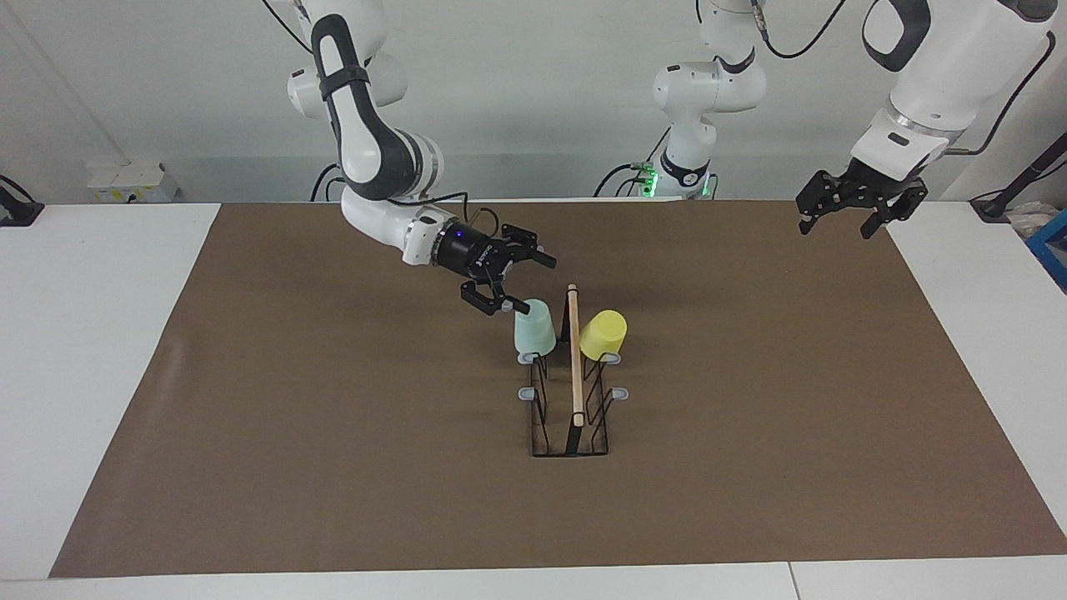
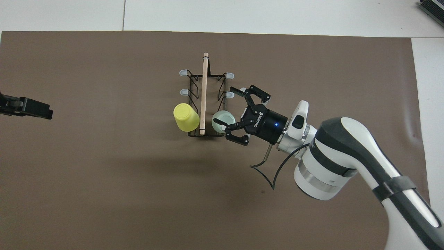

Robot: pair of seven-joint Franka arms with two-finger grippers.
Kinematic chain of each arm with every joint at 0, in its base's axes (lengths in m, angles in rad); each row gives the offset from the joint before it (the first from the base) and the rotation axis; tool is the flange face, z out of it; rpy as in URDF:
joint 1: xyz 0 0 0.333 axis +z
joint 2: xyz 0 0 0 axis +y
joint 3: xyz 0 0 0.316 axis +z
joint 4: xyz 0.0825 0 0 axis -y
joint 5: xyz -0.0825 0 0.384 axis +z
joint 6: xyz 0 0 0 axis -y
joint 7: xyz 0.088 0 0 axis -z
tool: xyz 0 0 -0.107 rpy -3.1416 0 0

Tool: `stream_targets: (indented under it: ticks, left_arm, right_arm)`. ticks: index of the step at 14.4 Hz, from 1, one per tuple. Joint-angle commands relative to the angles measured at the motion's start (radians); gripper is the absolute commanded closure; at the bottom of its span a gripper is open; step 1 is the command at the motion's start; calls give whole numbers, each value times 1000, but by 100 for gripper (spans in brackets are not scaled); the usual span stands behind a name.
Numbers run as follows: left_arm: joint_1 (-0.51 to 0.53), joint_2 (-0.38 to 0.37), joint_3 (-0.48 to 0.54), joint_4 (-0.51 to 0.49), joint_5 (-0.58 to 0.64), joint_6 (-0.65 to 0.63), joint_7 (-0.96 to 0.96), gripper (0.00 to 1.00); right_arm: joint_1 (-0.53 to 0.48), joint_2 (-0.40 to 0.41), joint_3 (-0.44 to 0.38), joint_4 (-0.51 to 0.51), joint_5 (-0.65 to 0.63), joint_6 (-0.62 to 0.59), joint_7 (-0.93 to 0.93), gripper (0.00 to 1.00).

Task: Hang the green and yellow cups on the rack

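Observation:
The black wire rack [image 1: 575, 433] with its wooden rod [image 1: 574, 358] stands mid-table; it also shows in the overhead view [image 2: 204, 90]. The mint green cup [image 1: 533, 329] [image 2: 223, 118] hangs upside down on the peg nearest the robots on the right arm's side. The yellow cup [image 1: 603, 333] [image 2: 186, 117] hangs tilted on the matching peg on the left arm's side. My right gripper [image 1: 527, 283] [image 2: 230, 107] is open and empty beside the green cup. One fingertip [image 1: 507, 307] lies close to the cup's upturned base. My left gripper [image 1: 838, 215] waits open, raised over the left arm's end.
The other pegs' grey tips [image 1: 527, 393] [image 2: 182, 73] stand bare, farther from the robots. A brown mat [image 1: 333, 467] covers the table. A blue box [image 1: 1052, 250] sits at the table's edge by the left arm.

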Motion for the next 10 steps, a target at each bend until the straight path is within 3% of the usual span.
stream_targets:
  ticks: [1, 4, 10]
  left_arm:
    - [5, -10, -1, 8, 17, -14, -13, 0]
    - [5, -10, -1, 6, 17, -16, -12, 0]
    - [3, -12, -2, 3, 16, -14, -10, 0]
  right_arm:
    - [-68, -21, 5, 38, -218, 8, 124, 0]
    - [-149, -64, 5, 50, -523, -16, 262, 0]
    - [-293, -115, 2, 85, -974, -271, 465, 0]
